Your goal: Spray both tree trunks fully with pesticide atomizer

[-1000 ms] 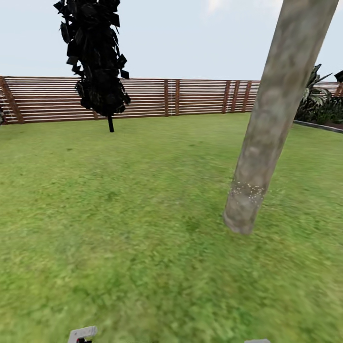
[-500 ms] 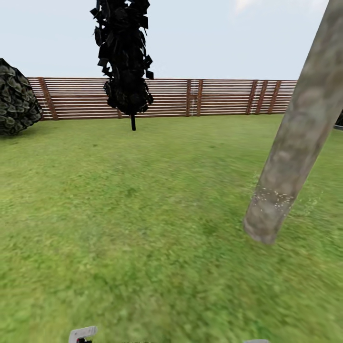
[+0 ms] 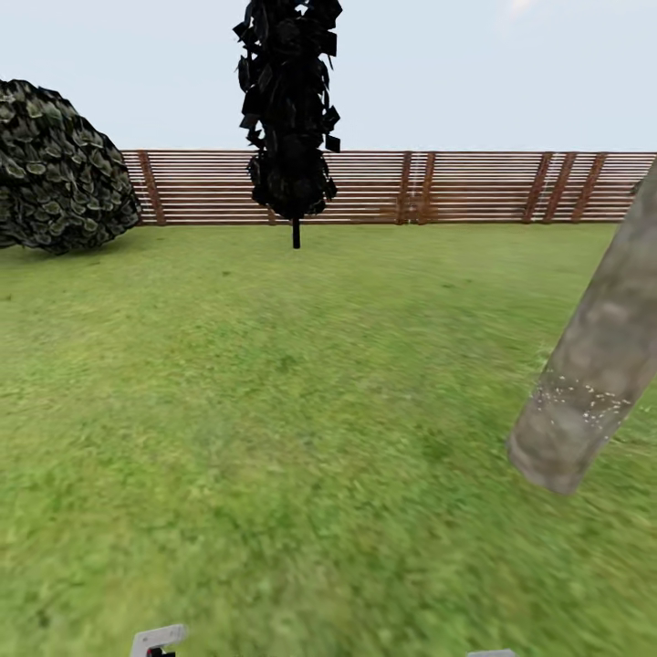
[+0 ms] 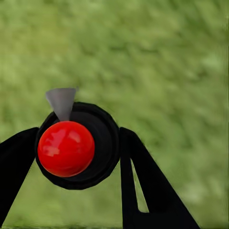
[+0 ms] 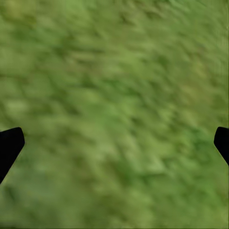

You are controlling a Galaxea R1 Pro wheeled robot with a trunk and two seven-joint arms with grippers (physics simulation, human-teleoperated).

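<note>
The left gripper (image 4: 76, 148) pinches the pesticide atomizer (image 4: 71, 145) between its jaws above the grass lawn (image 3: 274, 411); the right gripper (image 5: 114, 143) hangs spread and empty. A speckled tree trunk (image 3: 593, 383) leans at right.

Garden: lawn (image 3: 228, 411), slatted fence (image 3: 456, 187).

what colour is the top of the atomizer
Glossy red, on the atomizer held in the left gripper; left wrist view.
</note>
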